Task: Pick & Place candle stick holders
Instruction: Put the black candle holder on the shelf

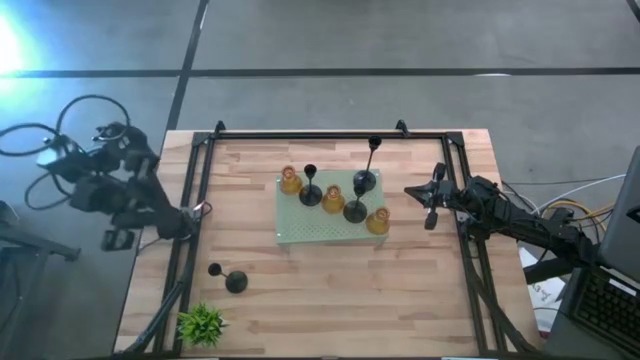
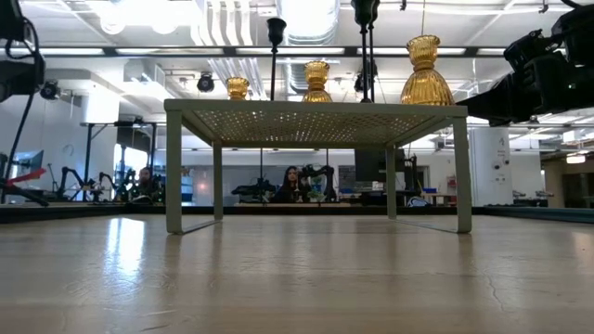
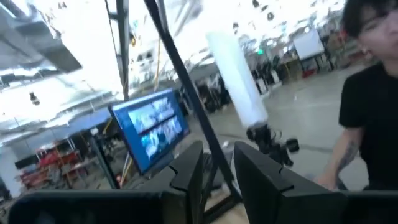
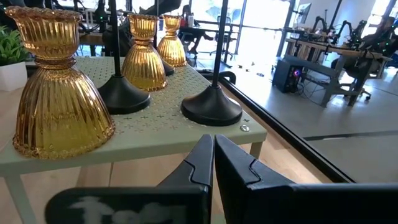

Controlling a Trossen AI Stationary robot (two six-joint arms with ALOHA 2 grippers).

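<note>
Right tool [image 1: 418,192] fingers together | amber holder [image 1: 377,221] just beside | left tool [image 3: 217,168] apart

My two arms are dark and jointed; black cables loop off my left arm. Each hand [image 4: 213,163] ends in flat, angular black fingers [image 3: 189,168].

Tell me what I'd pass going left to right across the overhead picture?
Left gripper → green plant → standing black holder → amber holder on the pale green stand → another amber holder → right gripper.
</note>
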